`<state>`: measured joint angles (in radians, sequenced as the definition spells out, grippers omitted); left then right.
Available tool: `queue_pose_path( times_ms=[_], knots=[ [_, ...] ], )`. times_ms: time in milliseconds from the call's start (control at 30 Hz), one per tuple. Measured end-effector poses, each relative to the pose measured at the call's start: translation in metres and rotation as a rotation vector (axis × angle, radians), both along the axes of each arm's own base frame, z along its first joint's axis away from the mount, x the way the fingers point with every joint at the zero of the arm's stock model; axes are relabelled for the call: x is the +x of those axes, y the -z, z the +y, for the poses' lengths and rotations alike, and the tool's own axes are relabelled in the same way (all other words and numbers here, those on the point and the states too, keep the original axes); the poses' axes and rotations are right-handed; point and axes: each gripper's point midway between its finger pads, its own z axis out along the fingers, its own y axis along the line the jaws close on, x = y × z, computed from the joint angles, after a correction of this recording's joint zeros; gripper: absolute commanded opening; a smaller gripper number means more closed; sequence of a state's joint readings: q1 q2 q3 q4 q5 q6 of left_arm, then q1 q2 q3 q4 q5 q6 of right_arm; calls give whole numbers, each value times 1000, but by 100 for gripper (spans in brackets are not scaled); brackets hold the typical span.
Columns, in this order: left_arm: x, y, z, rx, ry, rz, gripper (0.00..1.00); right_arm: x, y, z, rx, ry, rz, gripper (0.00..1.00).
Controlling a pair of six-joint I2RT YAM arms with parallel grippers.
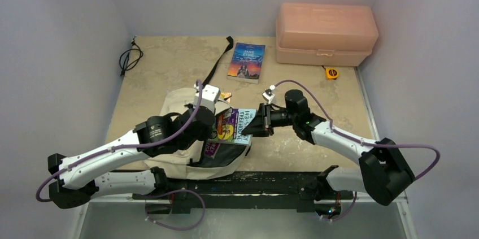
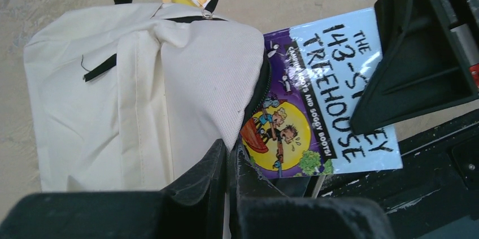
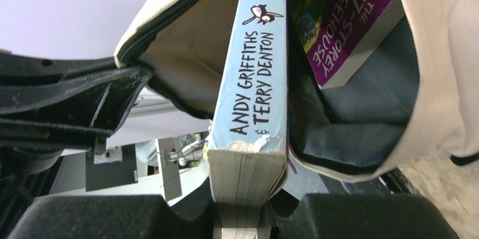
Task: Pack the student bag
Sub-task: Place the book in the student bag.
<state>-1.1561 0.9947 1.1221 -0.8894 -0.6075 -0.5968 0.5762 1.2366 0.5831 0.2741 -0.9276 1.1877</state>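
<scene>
Reaching inward, left jaws pinch student bag [image 2: 113, 98]; right jaws, level, clamp treehouse book [image 3: 254, 81].

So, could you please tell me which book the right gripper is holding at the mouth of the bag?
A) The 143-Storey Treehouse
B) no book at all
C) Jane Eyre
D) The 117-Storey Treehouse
A: the right gripper clamps the light-blue 143-Storey Treehouse book by its page edge; the purple 117-Storey Treehouse book already sits inside the student bag, and Jane Eyre lies on the table.
</scene>
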Motion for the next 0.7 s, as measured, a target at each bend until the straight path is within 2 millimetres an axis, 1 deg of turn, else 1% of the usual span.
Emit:
queue_pose_path(
  times_ms=[100, 267, 333, 400, 500, 567, 633, 700],
  knots=[
    [0, -1, -2, -3, 7, -3, 0, 4, 6, 15, -9, 9, 12, 0],
    [1, -1, -2, -8, 5, -3, 0, 11, 27, 54, -46, 33, 14, 0],
    [1, -1, -2, -9, 7, -2, 0, 12, 39, 68, -68, 75, -4, 16],
    [0, -1, -3, -10, 7, -1, 0, 9, 46, 79, -90, 97, -28, 27],
    [0, -1, -3, -11, 8, -1, 0, 6, 47, 97, -109, 99, -93, 48],
    [0, -1, -3, -10, 8, -1, 0, 6, 43, 105, -105, 99, -146, 64],
    [0, -1, -3, -11, 7, -1, 0, 10, 41, 107, -110, 104, -190, 77],
    [0, -1, -3, -13, 6, 0, 0, 14, 45, 105, -136, 111, -221, 83]
  ],
)
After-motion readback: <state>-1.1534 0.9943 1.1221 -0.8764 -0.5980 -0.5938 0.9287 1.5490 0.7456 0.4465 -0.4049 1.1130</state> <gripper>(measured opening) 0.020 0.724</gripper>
